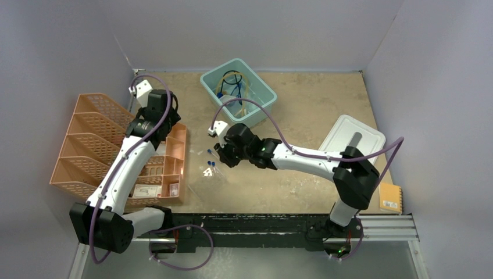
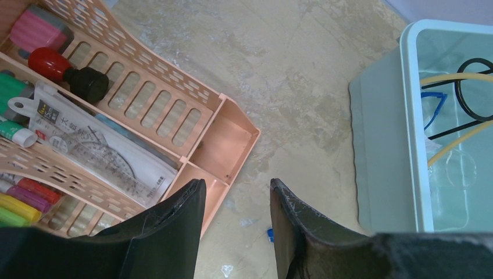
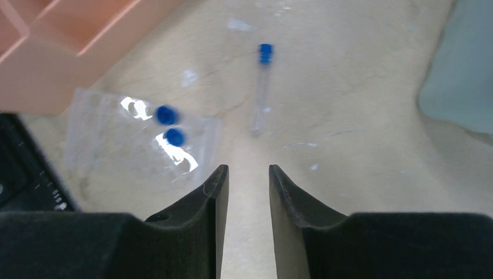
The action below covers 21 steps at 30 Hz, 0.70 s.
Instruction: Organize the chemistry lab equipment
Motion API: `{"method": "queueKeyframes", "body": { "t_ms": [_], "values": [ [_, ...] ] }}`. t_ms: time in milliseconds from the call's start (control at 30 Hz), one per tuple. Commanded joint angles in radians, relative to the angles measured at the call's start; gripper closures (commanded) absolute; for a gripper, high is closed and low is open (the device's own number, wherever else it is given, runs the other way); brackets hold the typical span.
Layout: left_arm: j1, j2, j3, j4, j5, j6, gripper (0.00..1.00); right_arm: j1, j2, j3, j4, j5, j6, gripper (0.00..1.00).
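Two grippers: both are hanging over the bench (image 1: 314, 104), and neither is gripping anything.
Right gripper (image 3: 247, 171): its jaws are standing a narrow gap apart, with only bare bench showing between them.
Blue-capped tube (image 3: 263, 87): it is lying flat on the bench ahead of the right gripper, roughly in line with the gap and clear of the fingertips. Its cap is pointing away from the gripper.
Clear plastic bag: it is lying ahead and to the left of the right gripper, near the left finger but not touching it.
Blue caps (image 3: 167, 114): two are showing inside the bag, close together.
Left gripper (image 2: 235, 186): its jaws are standing noticeably wider apart, with nothing between them but bench.
Orange mesh file organizer (image 2: 145, 99): it is lying to the left of the left gripper, with its corner compartment reaching right up beside the left finger.
Teal bin (image 2: 378, 145): it is standing ahead and to the right of the left gripper, well apart from the fingers.
Bin contents: the black wire ring stand (image 2: 471, 87), amber rubber tubing (image 2: 453, 77) and blue-framed safety glasses (image 2: 433, 107) are lying inside together.
Grey lid (image 1: 352, 139): it is resting on the bench beside the right arm, far behind its gripper.
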Motion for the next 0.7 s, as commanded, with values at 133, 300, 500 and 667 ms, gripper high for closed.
{"method": "queueKeyframes", "body": {
  "t_ms": [133, 300, 500, 667],
  "values": [
    [0.012, -0.057, 0.054, -0.034, -0.035, 0.0, 0.54, -0.064, 0.208, 0.253, -0.152, -0.006, 0.059, 0.58],
    [0.018, -0.063, 0.073, -0.073, -0.056, -0.025, 0.53, -0.061, 0.341, 0.392, -0.214, 0.006, 0.057, 0.5],
    [0.023, -0.081, 0.089, -0.107, -0.086, -0.056, 0.53, -0.035, 0.474, 0.543, -0.302, 0.062, 0.058, 0.48],
    [0.025, -0.096, 0.1, -0.134, -0.099, -0.062, 0.53, -0.019, 0.544, 0.602, -0.339, 0.111, 0.056, 0.49]
  ]
}}
